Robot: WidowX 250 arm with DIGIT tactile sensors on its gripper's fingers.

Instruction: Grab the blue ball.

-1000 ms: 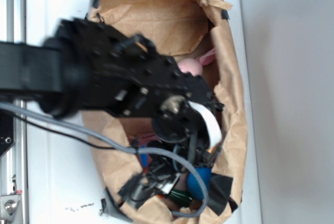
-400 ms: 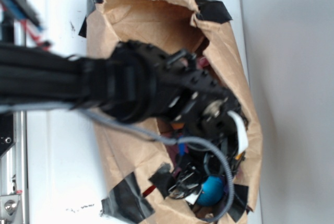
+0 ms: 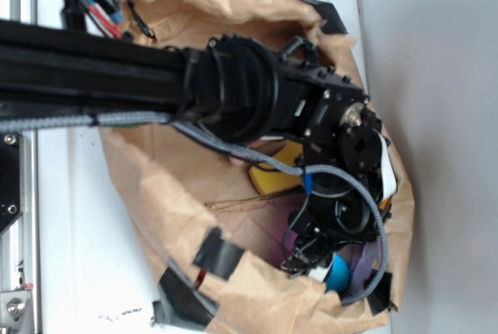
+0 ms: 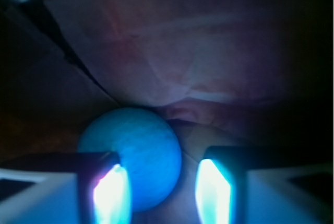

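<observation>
Flanking one blue ball [image 4: 133, 156], two fingers [image 4: 109, 192] of gripper [image 4: 162, 192].

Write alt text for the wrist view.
A small round teal-blue ball sits between two glowing white fingers, nearer the left one, which overlaps its edge. Crumpled pinkish material fills the dim background.

Paper bag [image 3: 148, 194] on the table [image 3: 70, 256]; arm reaches in from the left. Inside, by the lower right wall: ball [image 3: 339, 275], partly between the gripper [image 4: 162, 190] fingers, nearer the left one. Sponge [image 3: 276, 174] above.
</observation>
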